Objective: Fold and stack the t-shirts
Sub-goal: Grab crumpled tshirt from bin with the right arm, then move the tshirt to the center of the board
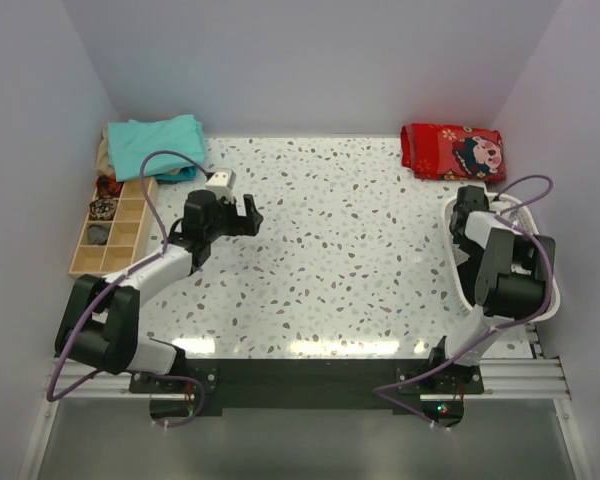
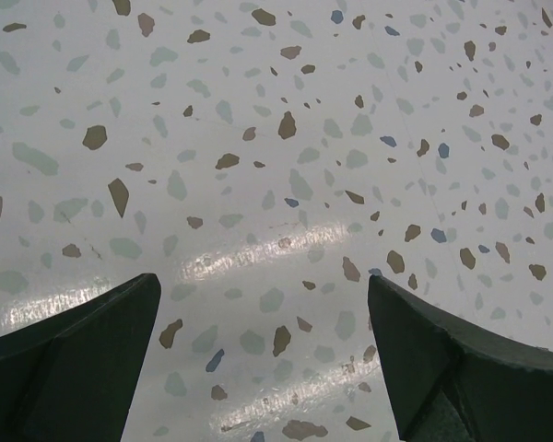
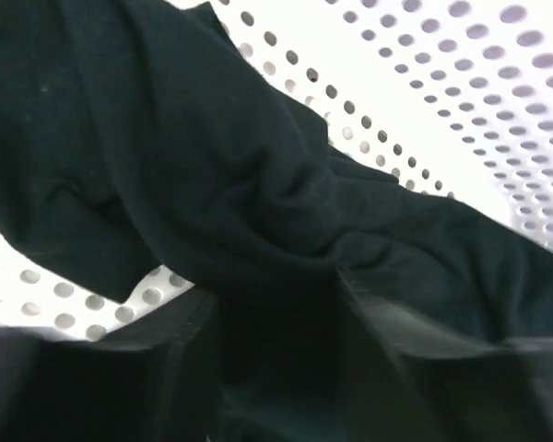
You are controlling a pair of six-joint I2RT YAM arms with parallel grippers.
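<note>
Right of frame, in the perforated white basket (image 1: 543, 305): right end effector (image 3: 276, 368) against crumpled black t-shirt (image 3: 212, 166), grip not discernible. Centre-left: left end effector (image 2: 263, 368), fingers spread wide, over speckled bench (image 1: 350, 250). Upper left: teal t-shirts (image 1: 160, 145).

- Left arm (image 1: 130, 290), at eight o'clock seen from above: rounded black joint housings with white links between them.
- Right arm (image 1: 500, 275), at four o'clock: the same black-and-white build.
- A lilac cable (image 1: 150, 185) loops off each arm.
- Left gripper (image 1: 242, 215): black, with a small white block (image 1: 220, 182) on the wrist. Its fingers (image 2: 74, 359) are dark matte wedges.
- Black bases (image 1: 175, 380) sit on a silver rail (image 1: 520, 375), with a green light (image 1: 438, 408) at five o'clock.
</note>
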